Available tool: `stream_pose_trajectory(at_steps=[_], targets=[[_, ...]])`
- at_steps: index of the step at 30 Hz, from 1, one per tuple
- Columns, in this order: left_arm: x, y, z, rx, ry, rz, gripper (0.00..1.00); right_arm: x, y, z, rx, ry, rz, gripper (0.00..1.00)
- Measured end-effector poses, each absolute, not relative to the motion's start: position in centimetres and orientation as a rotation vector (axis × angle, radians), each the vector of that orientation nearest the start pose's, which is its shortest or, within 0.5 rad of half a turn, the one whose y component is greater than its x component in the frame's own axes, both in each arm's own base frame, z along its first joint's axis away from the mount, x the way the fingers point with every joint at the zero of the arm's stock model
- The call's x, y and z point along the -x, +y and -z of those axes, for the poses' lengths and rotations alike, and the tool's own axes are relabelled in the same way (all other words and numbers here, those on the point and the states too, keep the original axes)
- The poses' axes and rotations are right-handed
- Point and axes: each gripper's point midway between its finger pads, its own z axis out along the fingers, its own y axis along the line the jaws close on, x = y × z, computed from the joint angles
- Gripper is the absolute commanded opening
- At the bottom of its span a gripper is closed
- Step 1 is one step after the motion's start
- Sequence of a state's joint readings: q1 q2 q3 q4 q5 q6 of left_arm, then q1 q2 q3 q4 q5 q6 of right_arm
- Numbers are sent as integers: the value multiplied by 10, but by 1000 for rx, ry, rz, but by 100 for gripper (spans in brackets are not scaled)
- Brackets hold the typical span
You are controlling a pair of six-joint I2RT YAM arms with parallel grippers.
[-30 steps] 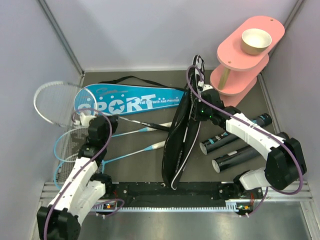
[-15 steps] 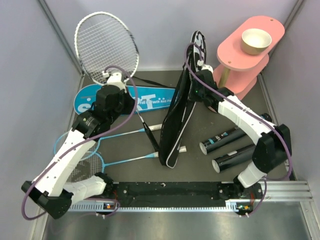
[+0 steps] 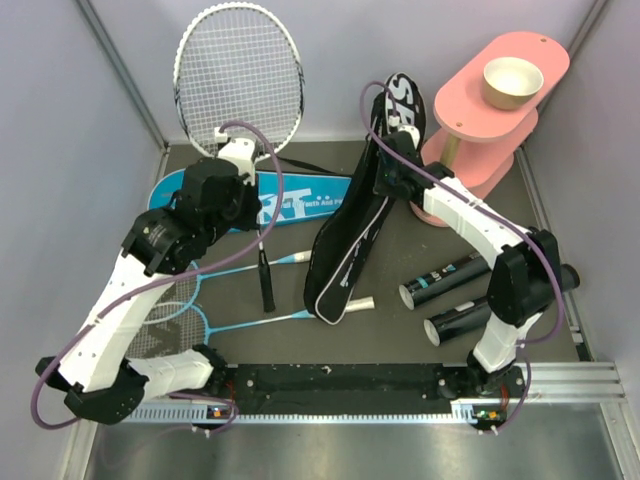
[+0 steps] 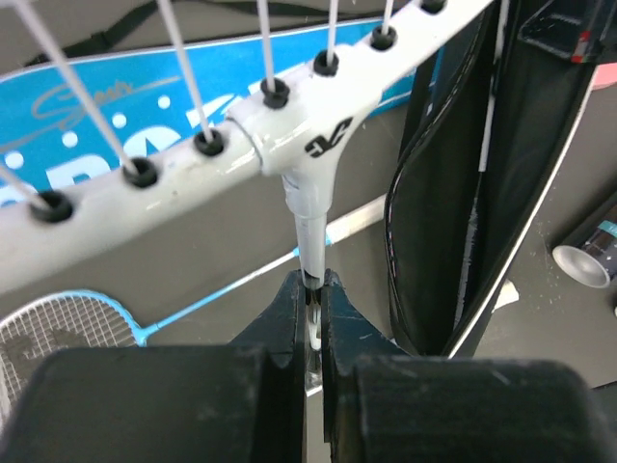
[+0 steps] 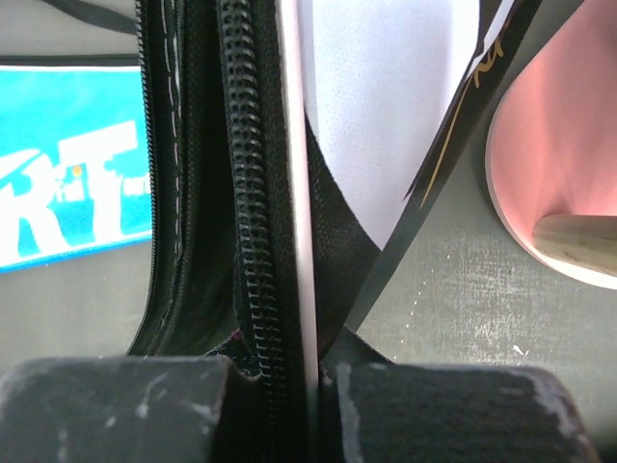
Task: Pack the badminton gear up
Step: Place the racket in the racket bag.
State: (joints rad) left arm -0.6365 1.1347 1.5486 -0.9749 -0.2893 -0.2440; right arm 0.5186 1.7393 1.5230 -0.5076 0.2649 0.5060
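Top view: left gripper [image 3: 237, 152] clamped on the white racket [image 3: 240, 70] at its shaft, head up against the back wall [image 3: 340, 60]. Right gripper [image 3: 388, 160] pinches the black bag [image 3: 345, 250], holding it up.

Left wrist: jaws shut just below the head.

Right wrist: jaws nip the bag's edge.

Judged step: bagging the racket. Next, steer its handle into the opening.

A raised racket [image 3: 240, 75] stands far left, over a racket bag [image 3: 305, 200] lying flat on the bench [image 3: 385, 345]. Two more rackets [image 3: 178, 318] lie near left. A second racket bag [image 3: 352, 240] leans at centre; two tubes [image 3: 445, 281] lie right; a bowl [image 3: 512, 82] tops the far-right stand [image 3: 478, 150].
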Motion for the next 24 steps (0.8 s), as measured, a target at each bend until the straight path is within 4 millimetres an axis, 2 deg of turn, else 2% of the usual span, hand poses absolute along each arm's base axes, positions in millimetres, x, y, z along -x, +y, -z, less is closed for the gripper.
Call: stream_pose_trajectory(at_steps=[2, 4, 6, 10, 14, 24], targets=[[-262, -144, -354, -269, 2078, 222, 0, -431, 213, -192, -130, 2262, -239, 0], [-263, -146, -356, -294, 2076, 217, 0, -434, 213, -196, -144, 2248, -247, 0], [-263, -146, -344, -322, 2111, 192, 0, -438, 212, -199, -168, 2234, -260, 0], [-265, -144, -303, -411, 2219, 67, 0, -446, 211, -205, -210, 2201, -287, 0], [-270, -149, -285, -495, 2261, -12, 0, -452, 211, -214, -231, 2164, -294, 0], [-287, -167, -239, -681, 2351, -195, 0, -477, 209, -282, -252, 1983, -308, 0]])
